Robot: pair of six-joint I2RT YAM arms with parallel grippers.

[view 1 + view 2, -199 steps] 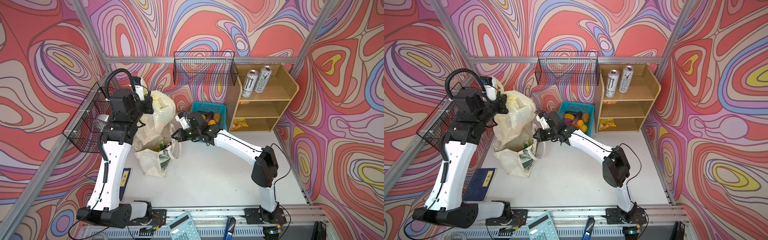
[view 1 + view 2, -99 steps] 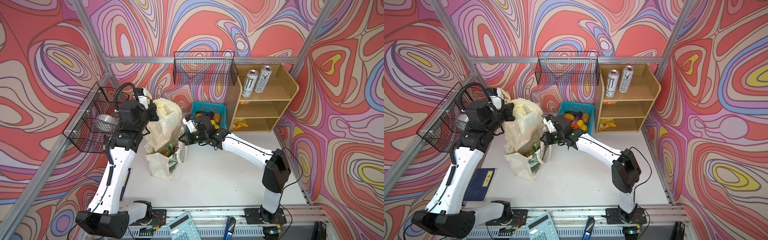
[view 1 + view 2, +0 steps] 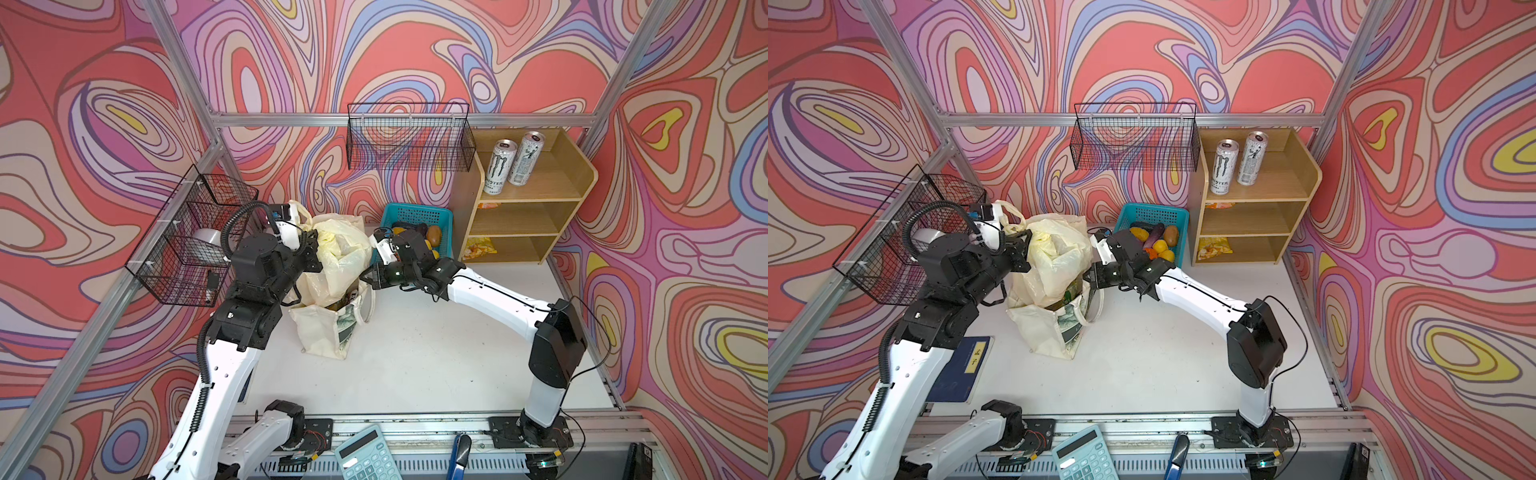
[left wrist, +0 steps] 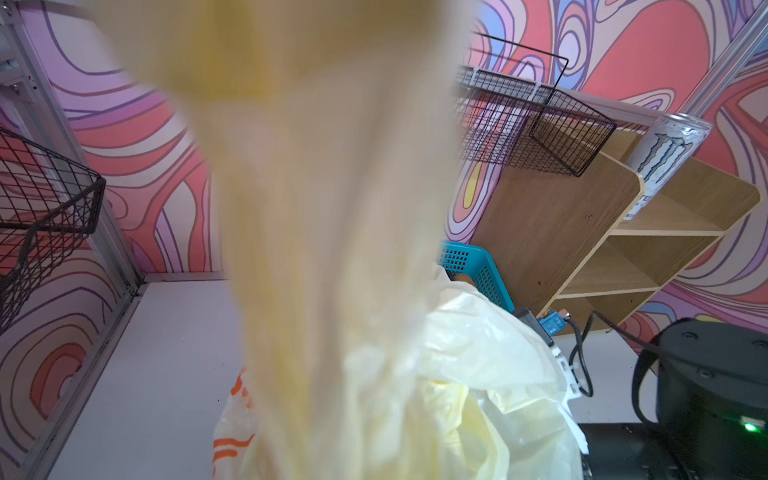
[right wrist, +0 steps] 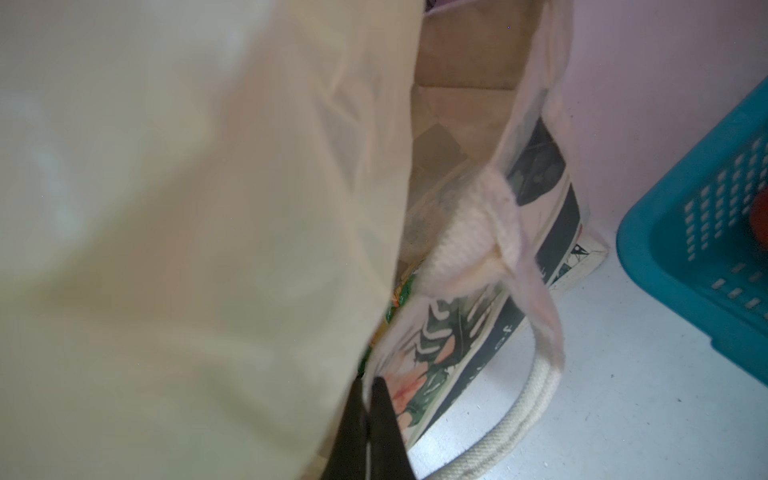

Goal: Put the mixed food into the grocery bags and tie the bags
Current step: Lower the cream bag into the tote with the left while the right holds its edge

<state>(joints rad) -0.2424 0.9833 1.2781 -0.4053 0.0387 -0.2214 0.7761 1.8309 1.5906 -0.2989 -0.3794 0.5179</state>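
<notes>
Two white arms meet over the table (image 3: 415,365), and each pincer is closed down tight. Well off to the far side of the right pincer (image 3: 368,279), away from the bags, stands the wooden shelf (image 3: 528,195). Below and between the two pincers sits the canvas tote (image 3: 320,332), upright with its mouth open. The plastic bag (image 3: 340,257) rises out of that mouth and puffs up between them.

The left pincer (image 3: 311,254) is clamped on the upper part of the plastic bag. Its own wrist view shows pale film pulled taut toward the lens, with the fingers hidden. The right pincer has its black fingers (image 5: 353,419) pressed together on a thin pale edge at the tote's mouth. This looks like the tote's rim, though the plastic bag's film lies right there too.

Just beyond the right pincer is the teal basket (image 3: 1154,212), holding toy vegetables and fruit (image 3: 1158,243) — none of these lie in either bag. Close ahead of the right fingers, a snack packet (image 5: 397,299) shows green and orange between the bag's film and the tote's printed side.
</notes>
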